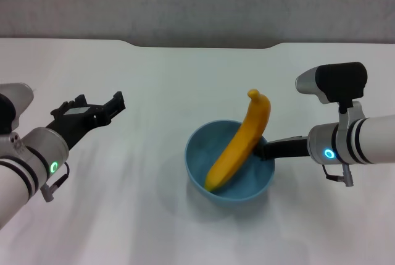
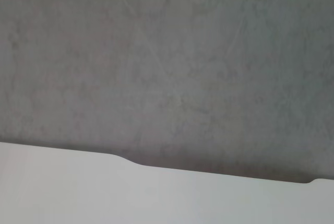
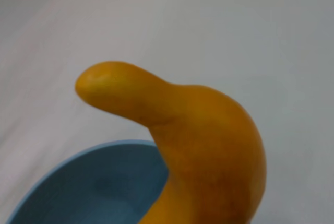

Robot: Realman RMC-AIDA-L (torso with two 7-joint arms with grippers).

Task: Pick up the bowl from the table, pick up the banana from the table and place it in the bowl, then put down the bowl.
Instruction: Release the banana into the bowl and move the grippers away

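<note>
1. Looking down from the head view, the bowl [image 1: 230,167] sits on the white table [image 1: 154,92], right of centre and on the near half of the tabletop
2. Inside it, the banana [image 1: 241,142] lies slanted: its lower end rests on the bowl's near-left floor, and its stem end leans over the far-right rim, sticking up above it
3. From the right side, the right gripper [image 1: 262,151] reaches in level, its dark fingers meeting the bowl's right rim just beside the banana; the banana hides the fingertips, so I cannot tell whether they clamp the rim or are released
4. Over on the left side, the left gripper [image 1: 99,109] hovers above the table, well apart from the bowl, with its dark fingers spread and nothing between them
5. Along the far edge of the table, a shallow notch [image 1: 203,45] is cut, with a grey wall [image 1: 197,2] behind it
6. From the left wrist view, only the grey wall [image 2: 167,62] and the table's [image 2: 78,192] far edge show, with the notch [image 2: 219,174] in it; no fingers appear
7. From the right wrist view, the banana's [image 3: 209,151] stem end fills the frame up close, rising over the bowl's [image 3: 94,187] blue inside, with the white table [image 3: 235,36] beyond; this arm's own fingers do not show
</note>
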